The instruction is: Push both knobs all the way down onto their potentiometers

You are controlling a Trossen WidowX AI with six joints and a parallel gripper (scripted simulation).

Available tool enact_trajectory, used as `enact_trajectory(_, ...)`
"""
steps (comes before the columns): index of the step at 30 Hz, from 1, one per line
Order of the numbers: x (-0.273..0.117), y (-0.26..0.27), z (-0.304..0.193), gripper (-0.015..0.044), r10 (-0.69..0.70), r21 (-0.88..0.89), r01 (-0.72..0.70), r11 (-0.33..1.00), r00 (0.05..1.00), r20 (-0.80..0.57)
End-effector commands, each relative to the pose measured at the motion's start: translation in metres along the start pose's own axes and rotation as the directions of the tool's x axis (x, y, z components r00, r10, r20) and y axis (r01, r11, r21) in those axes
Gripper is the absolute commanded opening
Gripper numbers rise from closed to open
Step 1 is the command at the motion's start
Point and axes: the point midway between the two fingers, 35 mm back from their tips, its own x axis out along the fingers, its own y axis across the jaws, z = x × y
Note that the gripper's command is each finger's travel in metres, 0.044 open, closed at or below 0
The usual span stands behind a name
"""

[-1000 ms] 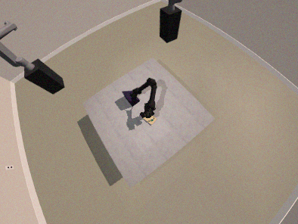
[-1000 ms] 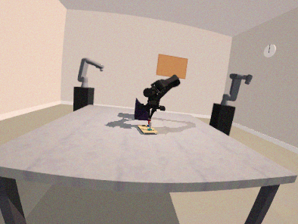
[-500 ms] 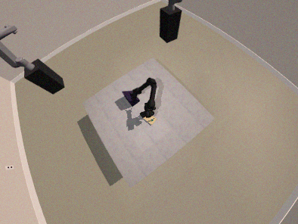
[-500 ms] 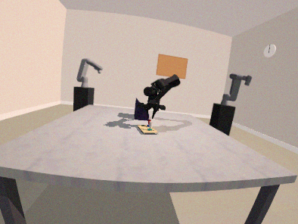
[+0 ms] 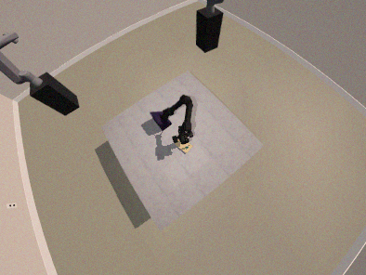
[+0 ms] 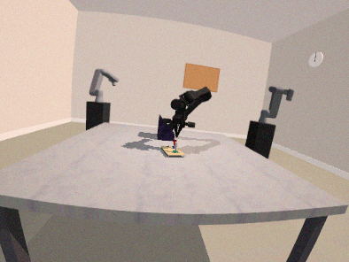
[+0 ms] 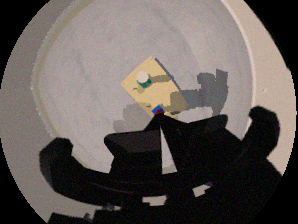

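Observation:
The yellow circuit board (image 5: 186,150) (image 6: 167,151) (image 7: 158,95) stands on the table. A white knob (image 7: 143,76) (image 6: 176,146) stands over the green potentiometer (image 7: 144,84) (image 6: 175,151) near the board's far end in the wrist view. A red knob (image 6: 175,142) (image 7: 159,112) is at the blue potentiometer (image 7: 156,108) near the other end, partly hidden by the fingertips in the wrist view. My gripper (image 6: 177,135) (image 7: 158,116) is shut with nothing between the fingers. Its tips point down just above the red knob; whether they touch it is too small to tell.
A dark purple object (image 5: 161,120) (image 6: 165,129) stands on the table behind the board in the exterior view. Two grey arms on black pedestals (image 6: 97,116) (image 6: 260,138) stand beyond the table. The arm's shadow falls across part of the board.

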Motion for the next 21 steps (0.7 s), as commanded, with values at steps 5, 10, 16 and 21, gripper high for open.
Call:
enact_trajectory(5,-0.003,0.001,0.007,0.0,-0.002,0.272,0.004,0.962,1.0,-0.006)
enact_trajectory(10,-0.005,0.003,0.012,0.0,-0.002,0.433,0.006,0.901,1.0,-0.01)
enact_trajectory(16,-0.008,0.004,0.017,0.0,-0.001,0.61,0.009,0.792,1.0,-0.014)
enact_trajectory(21,-0.01,0.005,0.021,0.0,0.0,0.737,0.013,0.676,1.0,-0.018)
